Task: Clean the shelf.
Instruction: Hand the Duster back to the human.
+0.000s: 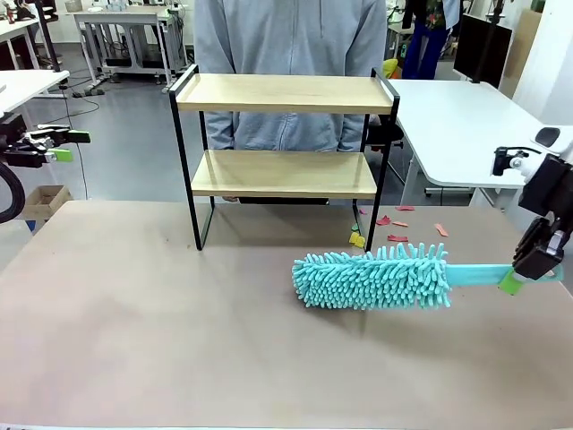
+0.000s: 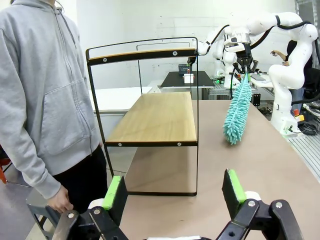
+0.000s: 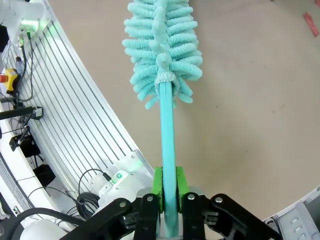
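The shelf (image 1: pixel 283 95), two light wooden boards in a thin black frame, stands at the far middle of the brown table; from the left wrist it appears side-on (image 2: pixel 155 117). A teal fluffy duster (image 1: pixel 372 276) hangs just above the table right of the shelf. My right gripper (image 1: pixel 517 278) is shut on its flat teal handle (image 3: pixel 168 150) at the right edge. My left gripper (image 1: pixel 64 145) stays open, off the table's left side, with its green pads (image 2: pixel 231 184) wide apart and nothing between them.
A person in a grey hoodie (image 1: pixel 288 36) stands behind the shelf, a hand (image 2: pixel 61 202) hanging at the side. Small red and yellow scraps (image 1: pixel 392 231) lie on the table right of the shelf's foot. White tables (image 1: pixel 466 125) stand beyond.
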Motion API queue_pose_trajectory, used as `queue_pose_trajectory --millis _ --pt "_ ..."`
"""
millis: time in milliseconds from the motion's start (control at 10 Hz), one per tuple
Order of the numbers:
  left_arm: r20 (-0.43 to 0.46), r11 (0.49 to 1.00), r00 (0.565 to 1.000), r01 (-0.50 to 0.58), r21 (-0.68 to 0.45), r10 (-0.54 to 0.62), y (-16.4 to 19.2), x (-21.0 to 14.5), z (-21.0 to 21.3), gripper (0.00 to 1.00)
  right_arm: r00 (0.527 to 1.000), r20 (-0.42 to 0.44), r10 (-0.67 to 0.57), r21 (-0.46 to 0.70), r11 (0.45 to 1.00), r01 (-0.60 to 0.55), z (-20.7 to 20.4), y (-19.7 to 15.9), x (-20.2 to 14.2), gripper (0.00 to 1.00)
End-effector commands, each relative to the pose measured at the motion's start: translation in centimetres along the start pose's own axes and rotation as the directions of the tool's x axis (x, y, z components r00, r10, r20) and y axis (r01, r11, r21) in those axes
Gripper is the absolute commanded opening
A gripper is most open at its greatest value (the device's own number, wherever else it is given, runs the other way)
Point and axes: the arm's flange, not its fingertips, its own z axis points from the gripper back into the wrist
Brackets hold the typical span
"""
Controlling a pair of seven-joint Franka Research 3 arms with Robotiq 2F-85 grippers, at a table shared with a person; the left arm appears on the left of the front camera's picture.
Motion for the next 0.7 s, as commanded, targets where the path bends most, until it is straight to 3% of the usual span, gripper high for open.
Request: queue_pose_trajectory --millis 0,400,500,600 --pt "-0.009 1.000 1.000 0.016 -0.008 -0.016 -0.1 0.1 0.0 1.00 1.000 0.003 0.009 0.001 1.000 -0.009 0.1 0.1 0.1 0.13" --pt "0.000 1.000 1.000 0.000 0.000 0.000 0.0 0.0 0.0 1.00 1.000 0.003 0.009 0.001 1.000 -0.009 0.1 0.1 0.1 0.13" --pt "-0.001 1.000 1.000 0.016 0.005 -0.016 -1.9 1.4 -1.3 1.00 1.000 0.000 0.000 0.000 1.000 0.000 0.0 0.0 0.0 0.13" --pt "0.013 1.000 1.000 0.001 0.018 -0.001 -4.2 2.5 -2.5 1.00 0.997 0.069 0.041 -0.006 0.999 -0.041 0.5 -1.2 0.9 0.13"
